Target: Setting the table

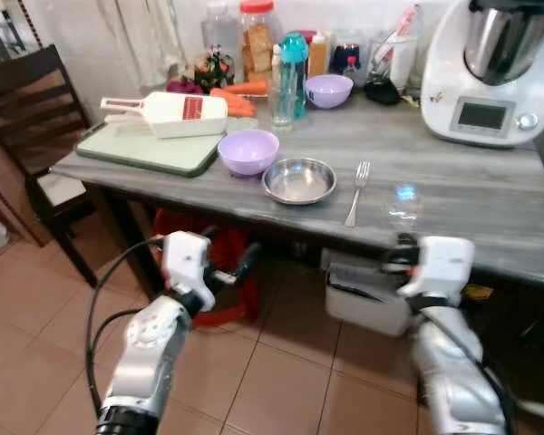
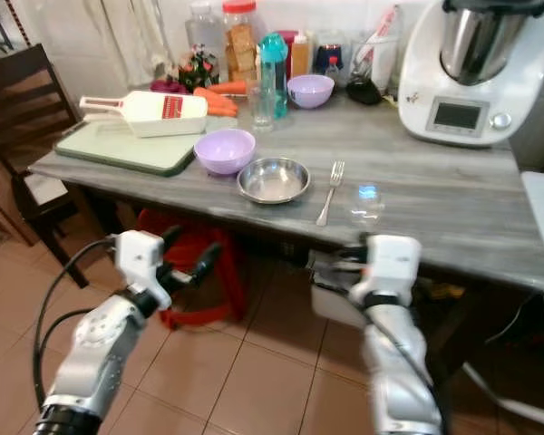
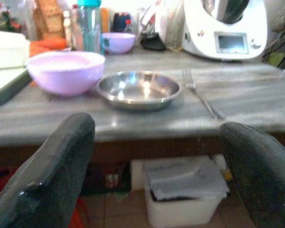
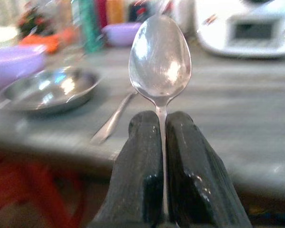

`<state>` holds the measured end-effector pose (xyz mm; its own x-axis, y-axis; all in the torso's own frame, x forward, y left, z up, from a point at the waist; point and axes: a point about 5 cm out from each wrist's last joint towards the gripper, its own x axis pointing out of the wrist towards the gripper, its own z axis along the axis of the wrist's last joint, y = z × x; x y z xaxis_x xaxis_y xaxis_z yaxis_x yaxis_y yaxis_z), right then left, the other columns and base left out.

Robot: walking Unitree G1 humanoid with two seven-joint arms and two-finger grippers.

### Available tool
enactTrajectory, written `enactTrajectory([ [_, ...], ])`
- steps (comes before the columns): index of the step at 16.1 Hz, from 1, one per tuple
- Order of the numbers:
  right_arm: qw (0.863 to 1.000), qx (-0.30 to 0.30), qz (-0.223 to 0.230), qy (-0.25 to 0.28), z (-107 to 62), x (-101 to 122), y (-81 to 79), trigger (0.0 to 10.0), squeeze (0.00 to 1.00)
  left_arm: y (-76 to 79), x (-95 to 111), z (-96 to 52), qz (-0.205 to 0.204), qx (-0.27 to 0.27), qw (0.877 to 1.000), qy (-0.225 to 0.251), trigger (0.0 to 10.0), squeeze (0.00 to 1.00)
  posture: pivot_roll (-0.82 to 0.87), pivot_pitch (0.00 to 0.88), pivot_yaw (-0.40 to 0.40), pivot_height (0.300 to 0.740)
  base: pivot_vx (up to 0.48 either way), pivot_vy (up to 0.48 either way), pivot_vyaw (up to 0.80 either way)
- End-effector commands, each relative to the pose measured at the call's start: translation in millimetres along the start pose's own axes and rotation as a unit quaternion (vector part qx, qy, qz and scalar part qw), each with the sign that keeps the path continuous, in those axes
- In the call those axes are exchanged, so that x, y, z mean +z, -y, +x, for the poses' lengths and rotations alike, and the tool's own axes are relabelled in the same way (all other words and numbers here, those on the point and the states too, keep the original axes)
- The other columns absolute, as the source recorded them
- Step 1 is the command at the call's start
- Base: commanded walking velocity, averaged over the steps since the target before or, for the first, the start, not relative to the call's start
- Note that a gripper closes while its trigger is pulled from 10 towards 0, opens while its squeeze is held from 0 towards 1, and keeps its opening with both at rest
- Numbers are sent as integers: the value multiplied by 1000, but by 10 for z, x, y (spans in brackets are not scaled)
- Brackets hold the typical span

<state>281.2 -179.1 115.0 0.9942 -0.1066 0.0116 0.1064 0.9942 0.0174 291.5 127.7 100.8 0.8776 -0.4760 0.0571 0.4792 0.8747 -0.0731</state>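
A steel plate [image 1: 298, 179] lies near the front edge of the grey table [image 1: 453, 195]. A fork [image 1: 357, 192] lies just right of it and a lilac bowl [image 1: 248, 150] just left. My right gripper [image 4: 162, 118] is shut on the handle of a silver spoon [image 4: 159, 57], whose bowl points up. It hangs in front of the table edge, above and right of the fork. My left gripper [image 1: 231, 258] stands open with nothing in it, above table height in front of the lilac bowl [image 3: 65, 71] and the plate [image 3: 138, 89].
A green cutting board [image 1: 150, 145] carries a white slicer [image 1: 168, 113] at the left end. Bottles, jars, a second lilac bowl [image 1: 329, 90] and a white kitchen machine [image 1: 490, 72] line the back. A dark chair [image 1: 23, 118] stands left. A white bin [image 1: 367, 294] sits under the table.
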Motion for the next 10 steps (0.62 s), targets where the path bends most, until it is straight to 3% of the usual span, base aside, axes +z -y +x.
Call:
enactTrajectory([
  [1,1000,12,14,9,29,56,-100,10000,0,-93,56,-20,13,10,1000,4,10000,0,-34,0,33,740,371,0,-788],
  [4,1000,13,15,11,35,58,-108,10000,0,-90,49,-23,14,10,1000,3,10000,0,-33,0,33,740,369,0,-758],
  [10,1000,12,15,12,41,59,-115,10000,0,-68,46,-20,13,7,1000,2,10000,0,-31,0,33,740,388,0,0],
])
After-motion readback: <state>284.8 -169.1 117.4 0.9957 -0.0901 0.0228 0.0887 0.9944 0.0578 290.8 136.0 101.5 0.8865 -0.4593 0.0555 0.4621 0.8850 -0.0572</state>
